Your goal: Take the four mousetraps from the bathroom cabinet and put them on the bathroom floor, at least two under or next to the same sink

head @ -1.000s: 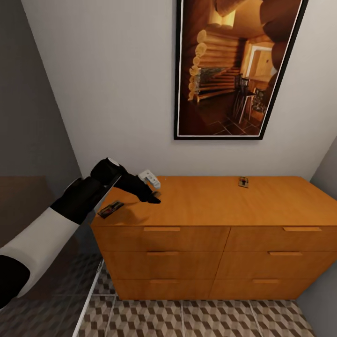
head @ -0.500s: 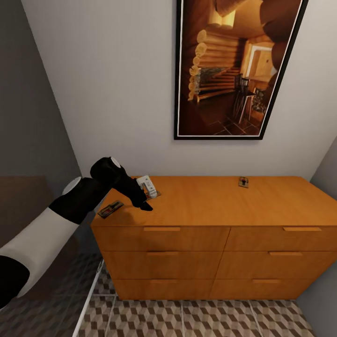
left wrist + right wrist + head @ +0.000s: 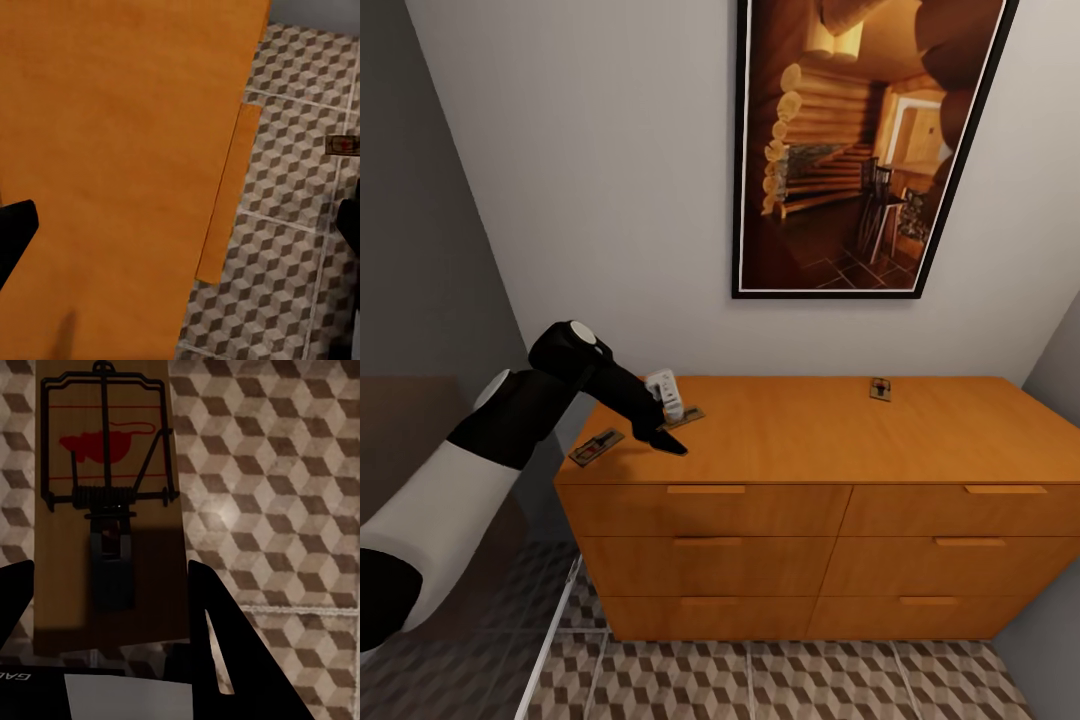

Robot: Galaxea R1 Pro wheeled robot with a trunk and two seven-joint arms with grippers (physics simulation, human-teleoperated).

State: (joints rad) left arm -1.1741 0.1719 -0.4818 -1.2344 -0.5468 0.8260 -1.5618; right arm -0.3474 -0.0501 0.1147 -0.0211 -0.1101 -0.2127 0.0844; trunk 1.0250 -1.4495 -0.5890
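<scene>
Mousetraps lie on your cabinet (image 3: 810, 430): one (image 3: 596, 447) at the left front corner, one (image 3: 685, 417) beside your left gripper (image 3: 660, 432), one (image 3: 879, 388) near the wall. Your left arm reaches down over the top, fingers spread wide with nothing between them. Your right gripper (image 3: 112, 622) clamps a flat wooden trap (image 3: 109, 502) above the cube-patterned floor (image 3: 780, 680). A framed picture (image 3: 860, 150) hangs above.

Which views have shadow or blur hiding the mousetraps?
Head view: even light, soft render; the mousetrap at the cabinet corner is small and fuzzy. Right wrist view: the held mousetrap is sharp, its lower end darkened by right gripper shadow. Left wrist view: the held mousetrap is blurry.
</scene>
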